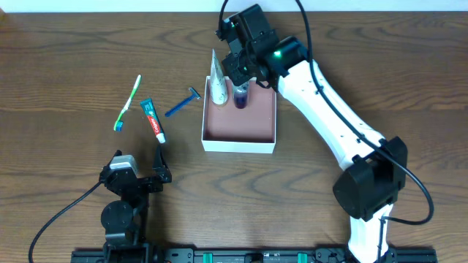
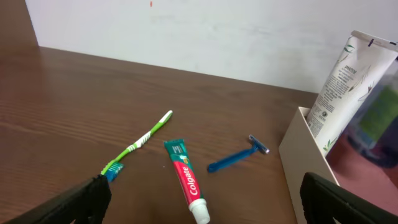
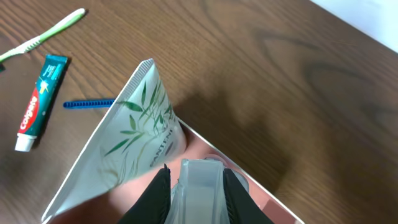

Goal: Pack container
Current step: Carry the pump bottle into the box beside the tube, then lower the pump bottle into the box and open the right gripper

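The container (image 1: 240, 145) is a shallow square box with white walls and a pinkish-brown inside, at the table's middle. A white tube with a leaf print (image 1: 218, 79) stands in its far left corner; it also shows in the left wrist view (image 2: 345, 87) and the right wrist view (image 3: 127, 137). My right gripper (image 1: 242, 79) is shut on a clear bottle with a purple base (image 1: 240, 95), upright in the box beside the tube; its clear cap (image 3: 200, 183) sits between the fingers. My left gripper (image 2: 202, 202) is open and empty, low near the table's front left (image 1: 139, 175).
Left of the box lie a blue razor (image 1: 183, 102), a red and green toothpaste tube (image 1: 153, 120) and a green and white toothbrush (image 1: 128, 102). All three show in the left wrist view: razor (image 2: 237, 158), toothpaste (image 2: 186, 180), toothbrush (image 2: 138, 144).
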`<move>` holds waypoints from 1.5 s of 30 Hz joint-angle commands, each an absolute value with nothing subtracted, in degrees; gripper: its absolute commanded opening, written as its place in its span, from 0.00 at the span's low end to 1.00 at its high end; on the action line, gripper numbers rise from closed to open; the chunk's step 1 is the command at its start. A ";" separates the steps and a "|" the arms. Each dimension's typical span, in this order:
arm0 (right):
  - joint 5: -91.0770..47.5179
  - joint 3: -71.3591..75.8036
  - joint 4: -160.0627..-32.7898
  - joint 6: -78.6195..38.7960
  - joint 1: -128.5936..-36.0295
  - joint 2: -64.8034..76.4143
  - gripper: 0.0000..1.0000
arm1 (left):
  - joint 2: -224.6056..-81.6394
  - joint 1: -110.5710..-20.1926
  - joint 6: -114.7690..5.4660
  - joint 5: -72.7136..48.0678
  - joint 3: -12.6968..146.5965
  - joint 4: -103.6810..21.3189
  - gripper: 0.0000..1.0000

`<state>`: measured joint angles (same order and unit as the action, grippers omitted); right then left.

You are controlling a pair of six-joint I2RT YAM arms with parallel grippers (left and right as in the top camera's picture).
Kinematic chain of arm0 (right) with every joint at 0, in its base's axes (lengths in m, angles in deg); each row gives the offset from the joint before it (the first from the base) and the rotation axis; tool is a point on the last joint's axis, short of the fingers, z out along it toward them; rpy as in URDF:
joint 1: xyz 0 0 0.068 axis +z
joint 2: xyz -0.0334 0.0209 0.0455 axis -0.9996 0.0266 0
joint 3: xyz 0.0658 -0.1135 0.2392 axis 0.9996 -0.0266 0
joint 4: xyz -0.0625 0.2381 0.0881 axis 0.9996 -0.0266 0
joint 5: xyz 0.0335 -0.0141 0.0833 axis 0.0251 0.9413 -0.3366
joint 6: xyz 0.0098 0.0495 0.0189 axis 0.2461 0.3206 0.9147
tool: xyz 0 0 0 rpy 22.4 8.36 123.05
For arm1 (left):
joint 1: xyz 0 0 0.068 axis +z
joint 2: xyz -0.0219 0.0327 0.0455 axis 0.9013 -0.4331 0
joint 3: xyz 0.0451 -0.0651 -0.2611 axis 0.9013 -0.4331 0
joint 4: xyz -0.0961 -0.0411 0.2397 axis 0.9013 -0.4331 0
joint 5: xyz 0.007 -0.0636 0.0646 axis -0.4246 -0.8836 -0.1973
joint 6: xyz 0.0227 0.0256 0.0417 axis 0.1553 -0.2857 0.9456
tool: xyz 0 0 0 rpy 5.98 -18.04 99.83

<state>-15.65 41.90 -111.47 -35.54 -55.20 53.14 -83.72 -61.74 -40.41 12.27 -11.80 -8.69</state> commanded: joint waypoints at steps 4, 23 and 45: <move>-15.69 42.87 -109.84 -35.61 -54.15 53.84 0.01 | -83.58 -61.57 -39.65 12.73 -12.70 -10.83 0.98; -15.47 42.87 -106.43 -35.78 -53.89 58.05 0.01 | -83.58 -61.57 -39.65 12.73 -12.70 -10.83 0.98; -15.47 42.87 -105.07 -35.78 -53.89 58.80 0.02 | -83.58 -61.57 -39.65 12.73 -12.70 -10.83 0.98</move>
<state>-15.30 41.86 -105.79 -35.56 -54.48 58.91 -83.72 -61.74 -40.41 12.29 -11.80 -8.69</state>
